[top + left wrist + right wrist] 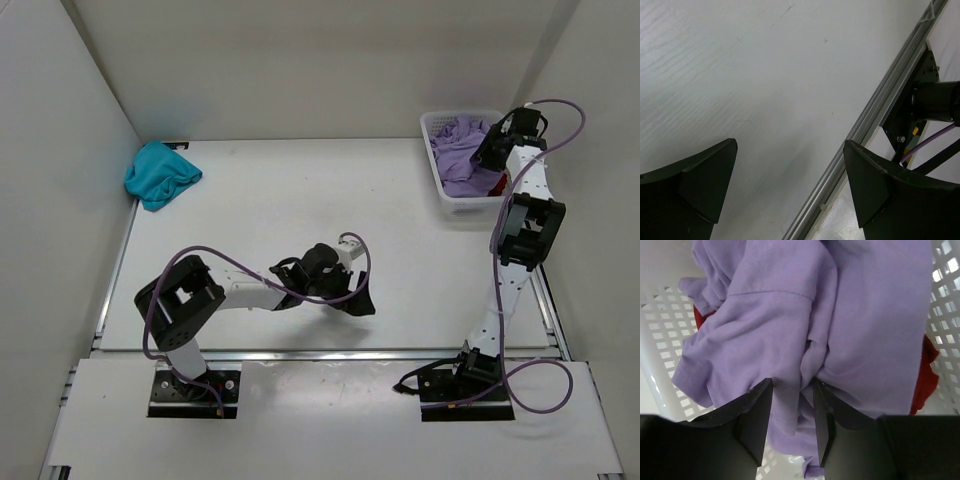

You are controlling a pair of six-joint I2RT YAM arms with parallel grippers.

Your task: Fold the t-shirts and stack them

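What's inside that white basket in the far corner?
A lavender t-shirt lies on top, filling most of the white mesh basket. A red t-shirt peeks out beneath it at two edges; the rest of it and most of the basket's floor are covered.

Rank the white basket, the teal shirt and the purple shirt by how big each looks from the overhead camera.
1. White basket: largest.
2. Teal shirt and purple shirt: about alike. The purple one is bunched in the basket, partly hidden by the right arm, so no ranking.
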